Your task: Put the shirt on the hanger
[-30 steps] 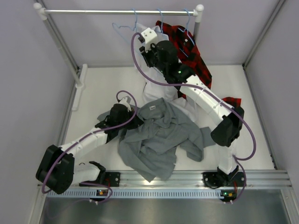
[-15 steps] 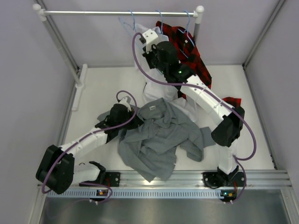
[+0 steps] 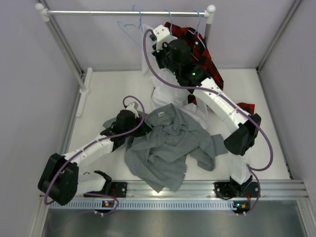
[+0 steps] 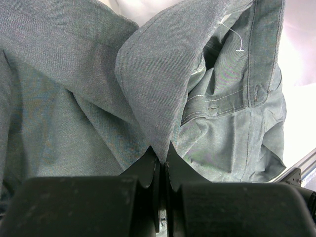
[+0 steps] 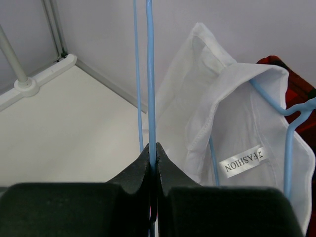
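The grey shirt [image 3: 168, 148] lies crumpled on the white table floor between the two arms. My left gripper [image 4: 160, 158] is shut on a fold of the shirt [image 4: 74, 98] near its collar, at the heap's left edge. The light-blue wire hanger [image 3: 127, 28] hangs from the rail at the back. My right gripper [image 5: 153, 150] is raised there and shut on one thin wire of the hanger [image 5: 150, 74], which runs upright out of the jaws. A second wire of it shows just left.
The rail [image 3: 123, 13] spans the back on a slanted post [image 3: 64, 49]. A white collared shirt [image 5: 237, 123] and a red-and-black plaid shirt [image 3: 202, 54] hang on other blue hangers right of my right gripper. Walls close in on both sides.
My right gripper has shut on the hanger wire and risen a little toward the rail, shifting the hanger. The left arm and the grey shirt have not moved.
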{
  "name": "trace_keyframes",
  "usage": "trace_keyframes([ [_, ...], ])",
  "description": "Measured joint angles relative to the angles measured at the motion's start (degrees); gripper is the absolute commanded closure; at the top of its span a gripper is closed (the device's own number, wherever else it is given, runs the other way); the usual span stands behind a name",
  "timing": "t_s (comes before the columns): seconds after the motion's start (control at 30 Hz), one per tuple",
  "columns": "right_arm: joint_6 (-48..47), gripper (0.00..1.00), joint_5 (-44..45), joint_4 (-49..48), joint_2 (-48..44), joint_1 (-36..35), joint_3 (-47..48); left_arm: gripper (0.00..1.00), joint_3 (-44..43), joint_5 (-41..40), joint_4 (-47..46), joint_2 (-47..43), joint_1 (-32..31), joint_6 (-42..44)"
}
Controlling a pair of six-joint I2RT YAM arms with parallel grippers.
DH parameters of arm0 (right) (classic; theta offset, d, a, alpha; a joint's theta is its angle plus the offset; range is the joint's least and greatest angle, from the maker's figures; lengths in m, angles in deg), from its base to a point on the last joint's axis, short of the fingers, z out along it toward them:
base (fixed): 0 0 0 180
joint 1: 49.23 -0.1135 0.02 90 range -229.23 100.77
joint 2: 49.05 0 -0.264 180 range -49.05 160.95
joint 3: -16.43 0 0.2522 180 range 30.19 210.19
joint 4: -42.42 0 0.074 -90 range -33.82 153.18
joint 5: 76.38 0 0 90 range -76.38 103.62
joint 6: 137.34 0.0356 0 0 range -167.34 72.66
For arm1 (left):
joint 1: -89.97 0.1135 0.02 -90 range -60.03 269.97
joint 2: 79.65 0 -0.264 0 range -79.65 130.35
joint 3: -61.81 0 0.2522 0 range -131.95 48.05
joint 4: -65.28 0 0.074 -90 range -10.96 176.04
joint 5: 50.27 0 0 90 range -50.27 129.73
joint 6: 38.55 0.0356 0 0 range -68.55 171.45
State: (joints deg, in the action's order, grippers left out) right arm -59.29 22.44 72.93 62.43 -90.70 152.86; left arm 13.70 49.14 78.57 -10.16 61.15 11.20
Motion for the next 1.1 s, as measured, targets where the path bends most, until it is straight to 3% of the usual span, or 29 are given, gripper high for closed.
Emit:
trace_keyframes([
  [0.67,3.21,1.0,-6.6,-0.52,-3.02,0.39,1.51,1.0,0.42,-1.36,0.39,-1.99,0.17,-0.31],
  [0.9,3.52,1.0,-9.2,1.16,-15.65,0.39,-12.72,1.0,-0.15,-3.3,2.25,-2.86,0.17,-1.33],
  [1.1,6.19,1.0,-11.82,4.04,-31.71,0.42,-30.97,1.0,-1.66,-4.57,3.98,-4.22,0.17,-2.19],
])
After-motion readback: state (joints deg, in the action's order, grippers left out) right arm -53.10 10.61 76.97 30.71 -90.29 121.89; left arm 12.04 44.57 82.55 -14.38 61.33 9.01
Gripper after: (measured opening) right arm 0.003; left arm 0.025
